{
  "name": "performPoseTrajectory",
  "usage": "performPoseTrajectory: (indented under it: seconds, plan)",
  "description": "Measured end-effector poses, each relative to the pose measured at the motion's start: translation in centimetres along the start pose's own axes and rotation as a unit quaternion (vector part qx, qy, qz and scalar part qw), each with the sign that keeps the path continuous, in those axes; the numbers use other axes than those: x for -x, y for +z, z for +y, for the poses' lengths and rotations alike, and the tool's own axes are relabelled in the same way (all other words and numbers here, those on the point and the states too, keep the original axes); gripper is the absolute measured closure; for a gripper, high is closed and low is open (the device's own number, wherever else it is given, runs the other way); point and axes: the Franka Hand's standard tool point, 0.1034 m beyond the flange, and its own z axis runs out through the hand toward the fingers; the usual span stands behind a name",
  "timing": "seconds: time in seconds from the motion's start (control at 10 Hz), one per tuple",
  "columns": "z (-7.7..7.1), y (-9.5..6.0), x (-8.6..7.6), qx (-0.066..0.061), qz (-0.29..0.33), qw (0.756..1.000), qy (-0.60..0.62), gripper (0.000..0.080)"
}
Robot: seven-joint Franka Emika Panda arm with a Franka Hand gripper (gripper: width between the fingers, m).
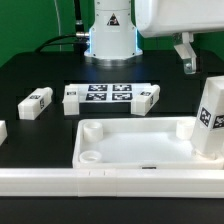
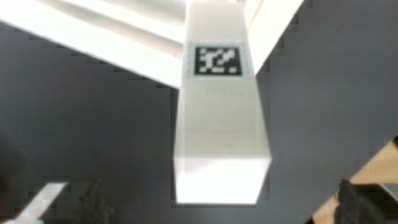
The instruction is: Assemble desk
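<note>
The white tabletop (image 1: 130,146) lies rim up in the middle, with round sockets in its corners; part of it (image 2: 107,25) shows in the wrist view. A white leg (image 1: 211,118) with a tag stands upright at its end on the exterior view's right. Whether it sits in a socket I cannot tell. My gripper (image 1: 186,58) hangs above that leg, apart from it and open. In the wrist view the leg (image 2: 221,110) reaches toward the gap of the gripper (image 2: 210,202), and the dark fingers (image 2: 43,205) stand wide on either side with nothing held.
Loose legs lie at the back: one (image 1: 36,102) at the exterior view's left and two (image 1: 70,97) (image 1: 148,97) flanking the marker board (image 1: 110,94). Another white part (image 1: 2,131) pokes in at the left edge. A long white rail (image 1: 110,182) runs along the front.
</note>
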Motion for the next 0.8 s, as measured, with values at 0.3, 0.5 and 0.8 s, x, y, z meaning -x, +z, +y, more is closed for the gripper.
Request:
performPoseTrajectory:
  seconds: [0.3,0.5,0.8]
  plan:
    - [-0.89,0.38,0.87,-0.028,-0.101,0.995,0.007,0.015]
    - [-1.04,0.64,0.46,-0.038,-0.133,0.99,0.009,0.015]
    - [-0.76,1.15,0.22,-0.034,-0.125,0.991,0.019,0.015]
